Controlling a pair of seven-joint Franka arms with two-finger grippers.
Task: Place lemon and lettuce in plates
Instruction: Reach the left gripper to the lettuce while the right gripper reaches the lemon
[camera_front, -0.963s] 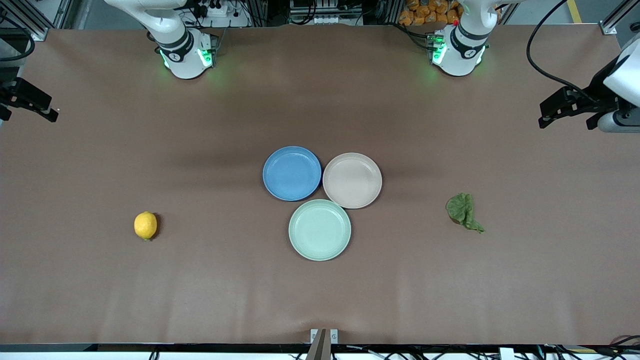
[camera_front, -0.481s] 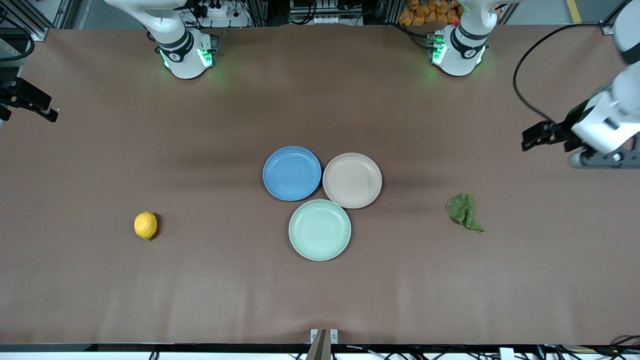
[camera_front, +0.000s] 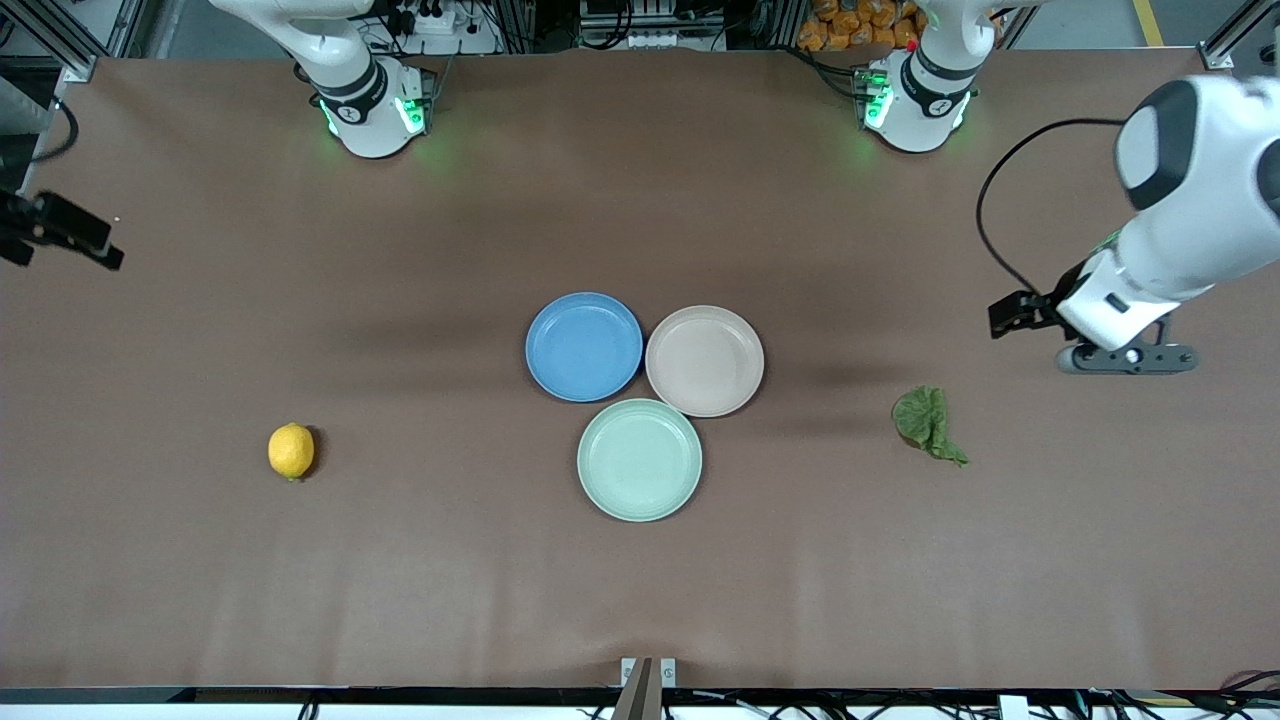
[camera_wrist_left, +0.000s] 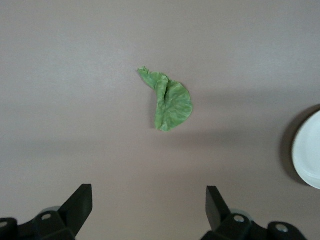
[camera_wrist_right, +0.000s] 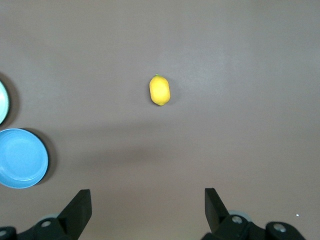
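Note:
The yellow lemon (camera_front: 291, 451) lies on the table toward the right arm's end; it also shows in the right wrist view (camera_wrist_right: 160, 90). The green lettuce (camera_front: 928, 423) lies toward the left arm's end and shows in the left wrist view (camera_wrist_left: 170, 100). The blue plate (camera_front: 584, 347) and the beige-pink plate (camera_front: 705, 361) sit side by side mid-table, both empty. My left gripper (camera_front: 1012, 315) (camera_wrist_left: 148, 205) is open and empty, up over bare table near the lettuce. My right gripper (camera_front: 70, 235) (camera_wrist_right: 147, 207) is open and empty over the table's end, well away from the lemon.
A pale mint-green plate (camera_front: 640, 459) touches both other plates, nearer the front camera. The right wrist view shows the blue plate (camera_wrist_right: 20, 157) and the mint plate's rim (camera_wrist_right: 2, 102). The left wrist view shows the beige-pink plate's rim (camera_wrist_left: 309, 150).
My left arm has swung in from the table's end toward the lettuce. My right gripper has shifted only slightly. The lemon, the lettuce and the plates have not moved.

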